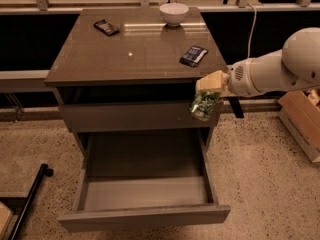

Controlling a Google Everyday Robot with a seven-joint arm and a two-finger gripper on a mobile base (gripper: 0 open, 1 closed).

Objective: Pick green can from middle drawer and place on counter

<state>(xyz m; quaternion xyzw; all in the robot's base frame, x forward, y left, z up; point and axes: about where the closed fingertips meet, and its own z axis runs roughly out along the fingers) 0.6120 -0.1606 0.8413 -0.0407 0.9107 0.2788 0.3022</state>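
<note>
The green can (pixel 203 104) hangs in my gripper (pixel 210 86), tilted, in front of the cabinet's right edge, just below the counter's rim. My gripper is shut on its top end, and the white arm reaches in from the right. The middle drawer (pixel 145 211) is pulled out below, and its floor is bare. The counter (pixel 135 49) lies up and to the left of the can.
On the counter stand a white bowl (pixel 173 13) at the back, a dark snack packet (pixel 106 27) at the back left and another (pixel 193 55) near the right edge. A box (pixel 300 126) stands on the floor at right. A black bar (pixel 27 204) lies at lower left.
</note>
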